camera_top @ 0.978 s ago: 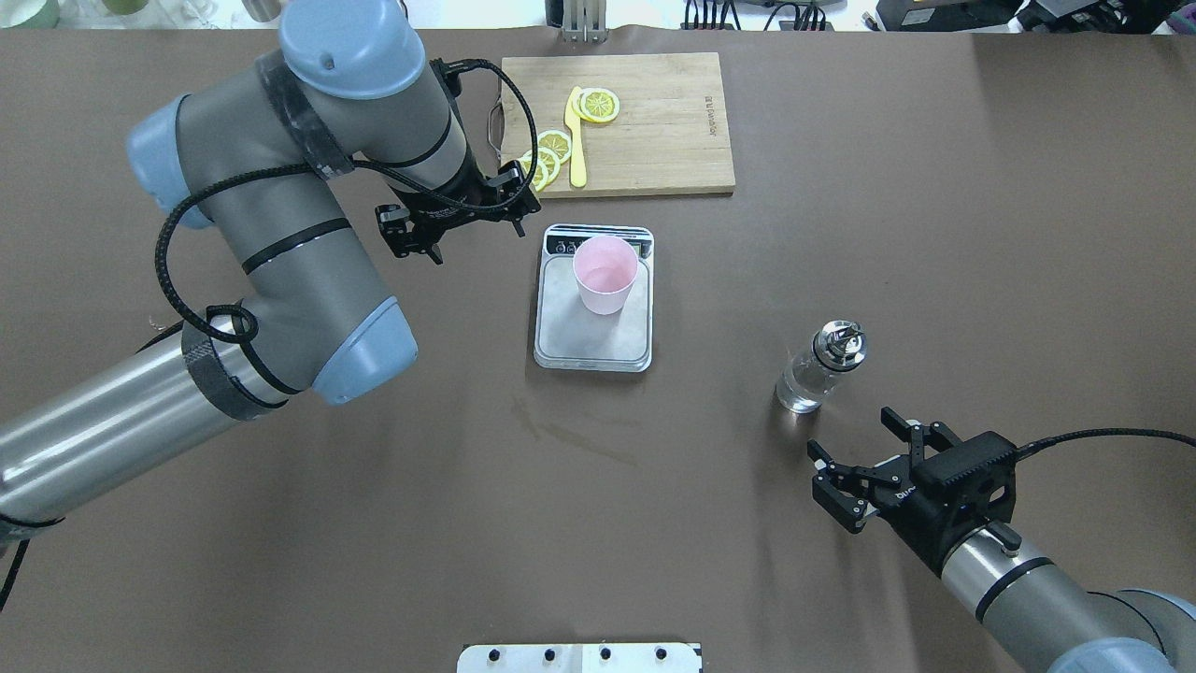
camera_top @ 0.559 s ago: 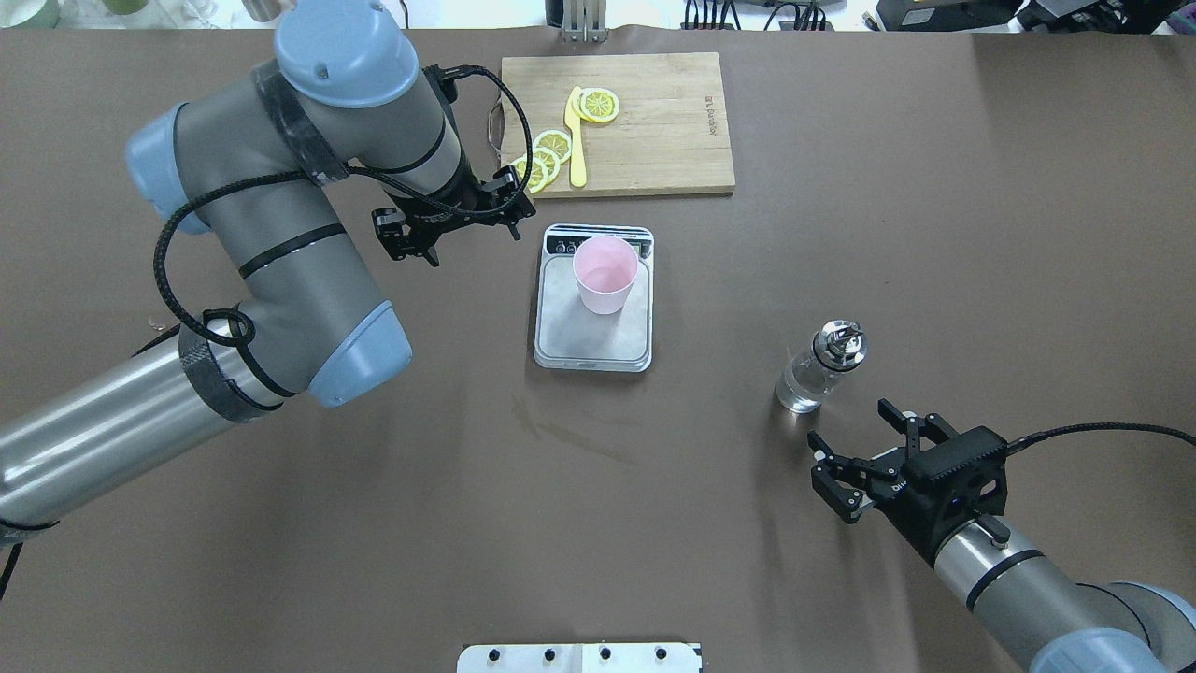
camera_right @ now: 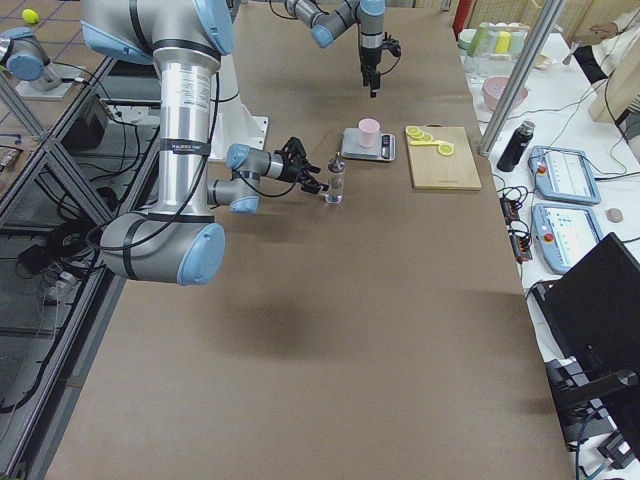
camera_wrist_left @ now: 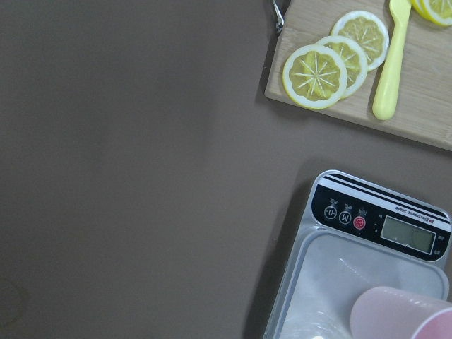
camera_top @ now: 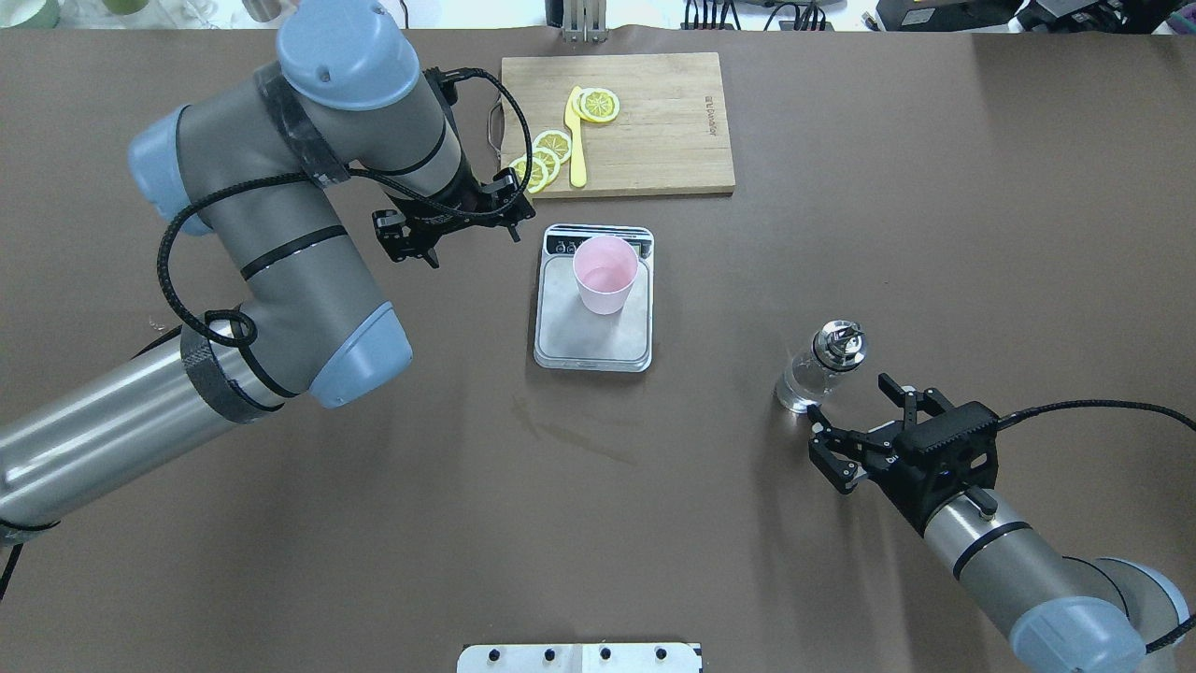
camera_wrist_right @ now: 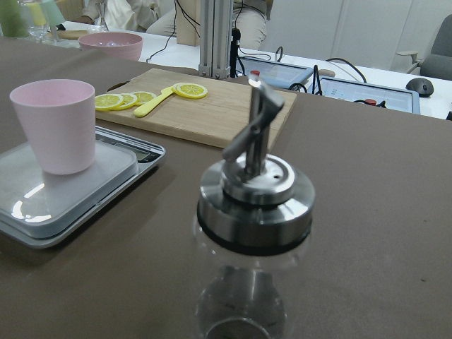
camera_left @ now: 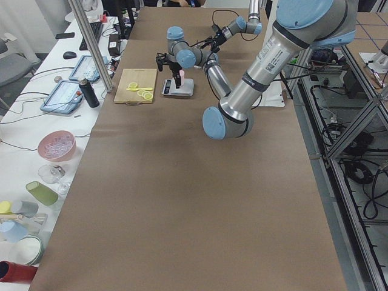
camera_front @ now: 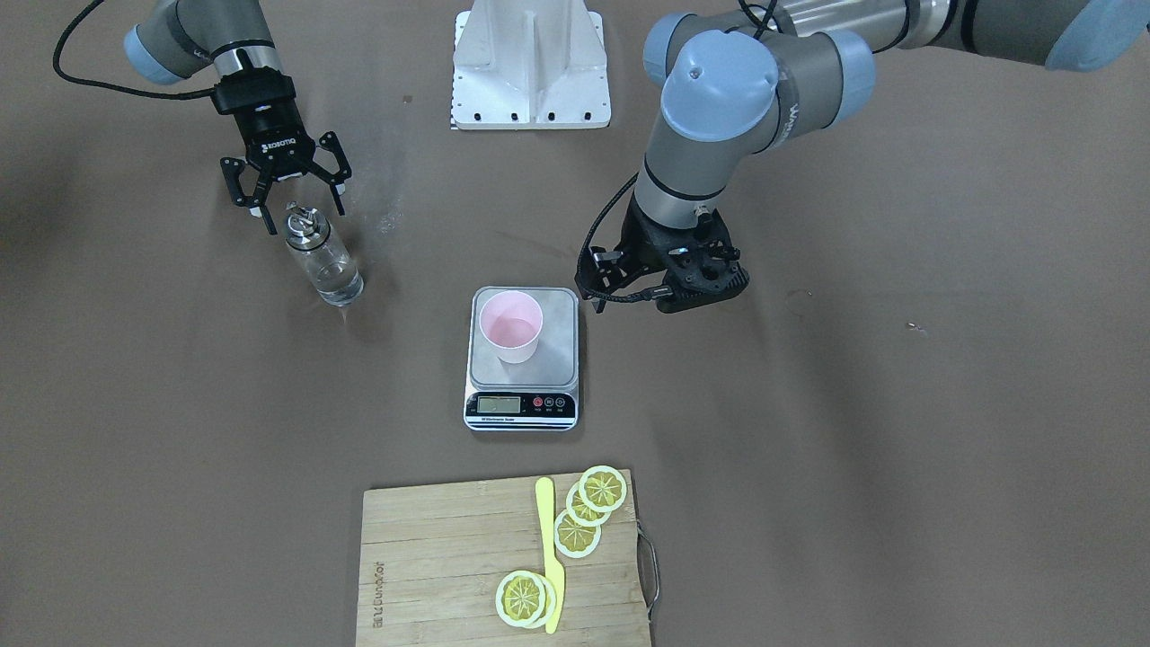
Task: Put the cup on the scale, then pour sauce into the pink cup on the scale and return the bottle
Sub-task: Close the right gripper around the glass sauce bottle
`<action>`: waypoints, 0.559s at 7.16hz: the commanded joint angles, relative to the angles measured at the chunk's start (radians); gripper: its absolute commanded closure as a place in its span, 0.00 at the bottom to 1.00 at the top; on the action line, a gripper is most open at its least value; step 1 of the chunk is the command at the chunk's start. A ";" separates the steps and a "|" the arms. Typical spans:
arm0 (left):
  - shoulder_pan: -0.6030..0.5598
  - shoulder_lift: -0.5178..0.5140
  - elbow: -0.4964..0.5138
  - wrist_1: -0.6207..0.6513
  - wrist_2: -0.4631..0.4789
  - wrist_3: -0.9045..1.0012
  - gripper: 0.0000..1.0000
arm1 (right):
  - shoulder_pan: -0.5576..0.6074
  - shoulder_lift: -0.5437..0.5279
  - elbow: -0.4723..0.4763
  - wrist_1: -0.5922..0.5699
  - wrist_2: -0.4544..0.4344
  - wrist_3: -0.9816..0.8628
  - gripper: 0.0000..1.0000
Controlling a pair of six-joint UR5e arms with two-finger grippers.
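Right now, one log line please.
pale pink plastic cup on steel scale | clear glass bottle upright, ungrasped | right end effector open nearby

Brown desk (camera_top: 934, 234): scale (camera_top: 584, 338) mid, bottle (camera_top: 805, 379) upright well apart toward the right arm, wooden cutting board (camera_top: 663, 131) near scale's far edge.

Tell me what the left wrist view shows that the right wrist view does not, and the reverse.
Only the left wrist view shows the LCD and red button of the scale, from above. Only the right wrist view shows the bottle with its metal spout, and a pink bowl far behind. Both show the pink cup on the scale, and the lemon slices and yellow knife on the cutting board.
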 commanded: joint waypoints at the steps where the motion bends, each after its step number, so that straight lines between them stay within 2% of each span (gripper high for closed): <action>1: -0.001 0.000 0.000 0.000 0.000 0.000 0.01 | 0.028 0.018 -0.013 0.001 0.003 -0.001 0.07; 4: -0.001 0.000 0.000 0.000 0.000 0.000 0.01 | 0.036 0.050 -0.042 0.002 0.011 -0.001 0.07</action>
